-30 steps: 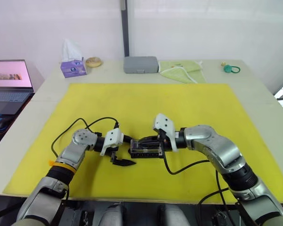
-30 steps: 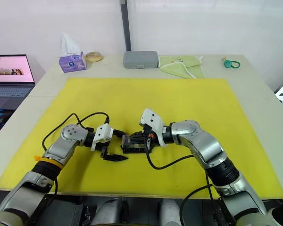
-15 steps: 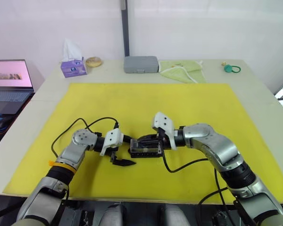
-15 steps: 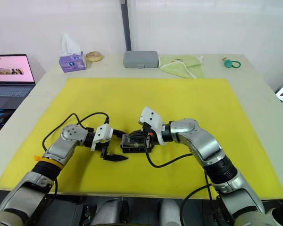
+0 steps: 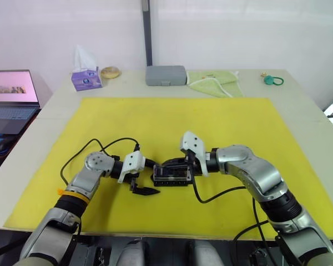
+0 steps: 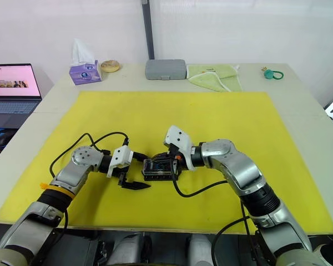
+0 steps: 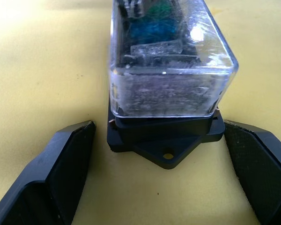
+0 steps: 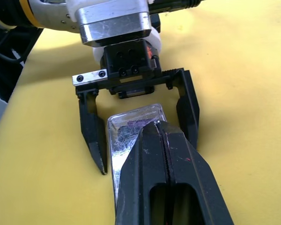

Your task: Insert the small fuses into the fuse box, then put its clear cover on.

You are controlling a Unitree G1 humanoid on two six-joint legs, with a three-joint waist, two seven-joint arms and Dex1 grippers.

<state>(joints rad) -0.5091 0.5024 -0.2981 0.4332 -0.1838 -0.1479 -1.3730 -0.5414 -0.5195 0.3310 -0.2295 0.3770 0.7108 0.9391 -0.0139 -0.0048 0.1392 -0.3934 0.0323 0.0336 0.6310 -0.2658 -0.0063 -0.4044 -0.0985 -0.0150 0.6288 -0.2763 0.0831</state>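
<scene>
The black fuse box (image 7: 165, 137) lies on the yellow mat (image 5: 172, 122) with the clear cover (image 7: 171, 89) sitting on top of it. Green (image 7: 159, 8) and teal (image 7: 145, 30) small fuses show through the cover. My left gripper (image 5: 147, 177) is open, and its fingers (image 7: 56, 171) stand on either side of the box's near end without touching it. My right gripper (image 8: 157, 129) is shut, with its joined fingertips resting on top of the cover (image 8: 126, 124) from the opposite end.
Along the table's far edge stand a purple tissue box (image 5: 86, 79), a bun (image 5: 110, 72), a rounded grey case (image 5: 166, 76), a green cloth (image 5: 213, 83) and a teal ring (image 5: 272, 81). A laptop (image 5: 11, 94) sits at the far left.
</scene>
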